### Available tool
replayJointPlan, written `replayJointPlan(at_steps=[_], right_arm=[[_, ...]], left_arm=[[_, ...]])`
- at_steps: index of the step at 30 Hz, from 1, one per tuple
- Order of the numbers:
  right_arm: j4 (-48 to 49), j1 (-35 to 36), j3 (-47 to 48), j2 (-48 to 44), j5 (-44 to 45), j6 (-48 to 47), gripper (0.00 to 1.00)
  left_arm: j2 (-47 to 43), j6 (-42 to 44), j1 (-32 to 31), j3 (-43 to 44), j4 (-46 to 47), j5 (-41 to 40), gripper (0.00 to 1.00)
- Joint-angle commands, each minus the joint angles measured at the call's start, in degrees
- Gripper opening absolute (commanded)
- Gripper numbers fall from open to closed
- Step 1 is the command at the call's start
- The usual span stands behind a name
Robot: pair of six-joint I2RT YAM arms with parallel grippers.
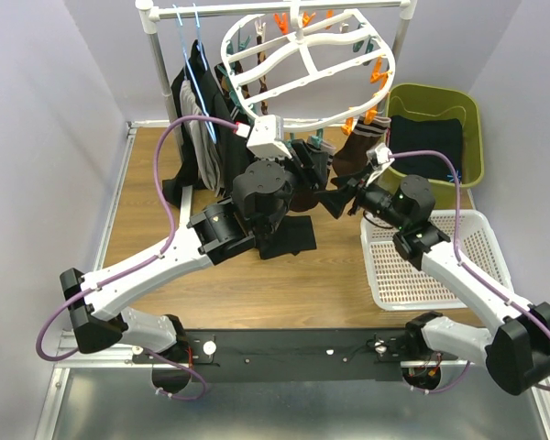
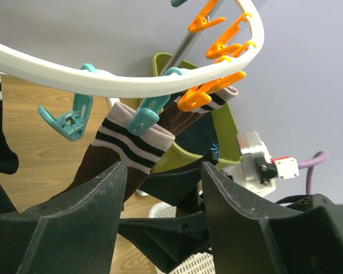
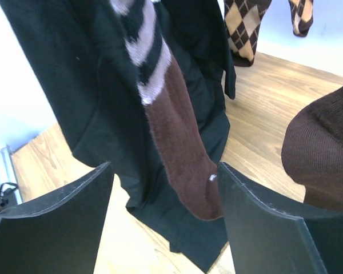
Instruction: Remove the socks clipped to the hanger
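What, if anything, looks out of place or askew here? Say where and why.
A dark cloth lies loose on the table below the hanger, not in the white basket. Otherwise nothing stands out: the socks hang clipped to the hanger's rim.

Pale lavender-white walls (image 1: 46, 73) closed in the space on three sides, evenly lit with soft shadows. A wooden counter (image 1: 257, 284) filled the middle, with a black strip (image 1: 284, 344) along its near edge and a grey metal sheet (image 1: 257, 408) in front of that. A white rack (image 1: 152, 73) stood at the back. A green tub (image 1: 435, 90) sat in the far right corner, with a white basket (image 1: 396, 275) just in front of it.
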Motion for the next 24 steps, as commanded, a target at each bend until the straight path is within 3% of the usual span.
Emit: replayJointPlan(at_steps=[1, 2, 5, 6, 8, 12, 16, 24], right_arm=[[3.99, 1.08, 1.44, 2.16, -0.81, -0.18, 0.74], [4.25, 1.52, 1.44, 2.69, -0.72, 0.18, 0.72], [4.43, 2.66, 2.14, 3.48, -0.20, 0.79, 0.54], [3.56, 3.01, 2.40, 3.57, 0.33, 0.80, 0.42], [2.94, 4.15, 2.76, 3.57, 1.56, 0.79, 0.29], [1.63, 5.30, 2.93, 3.22, 3.84, 1.85, 0.12], [-0.13, 6.62, 3.72, 2.69, 4.90, 2.55, 0.01], [-8.12, 9.52, 7.24, 1.55, 7.27, 2.03, 0.01]], left_arm=[[-0.62, -1.61, -0.47, 0.80, -1.04, -2.52, 0.64], [-0.79, -1.61, -0.56, 0.80, -1.12, -2.43, 0.64], [-0.27, 0.23, -0.56, 1.93, -2.35, -2.52, 0.63], [0.17, 0.41, -0.56, 2.73, -3.48, -3.22, 0.63], [1.57, 0.33, -0.47, 6.05, -7.96, -4.71, 0.63], [3.07, -1.34, -0.47, 10.20, -13.51, -6.03, 0.63], [4.30, -6.17, -0.47, 13.71, -19.91, -6.13, 0.63], [9.22, -10.39, -0.47, 22.85, -27.92, -5.07, 0.63]])
